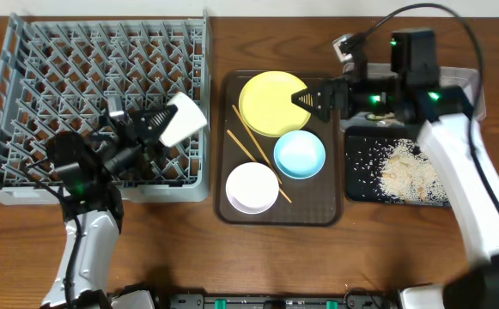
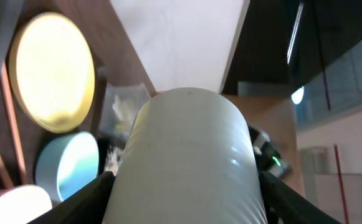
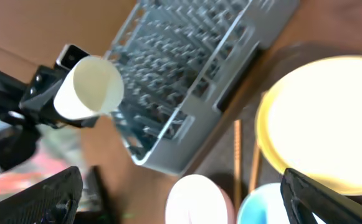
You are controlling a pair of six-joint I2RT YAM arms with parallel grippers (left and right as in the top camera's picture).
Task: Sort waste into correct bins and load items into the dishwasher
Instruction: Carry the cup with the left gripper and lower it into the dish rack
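Note:
My left gripper (image 1: 159, 129) is shut on the small white cup (image 1: 185, 120) and holds it tilted over the right front part of the grey dish rack (image 1: 26, 103). The cup fills the left wrist view (image 2: 190, 162) and shows in the right wrist view (image 3: 88, 88). My right gripper (image 1: 311, 99) is open and empty, over the right edge of the yellow plate (image 1: 270, 103). The blue bowl (image 1: 300, 154), white bowl (image 1: 252, 187) and two chopsticks (image 1: 251, 146) lie on the brown tray (image 1: 228, 210). Rice scraps (image 1: 408, 172) lie on the black tray (image 1: 356, 190).
The clear tub (image 1: 468, 81) sits behind the black tray, mostly hidden by my right arm. The rack (image 3: 187, 68) stands close to the brown tray's left side. Bare wooden table lies in front of the trays.

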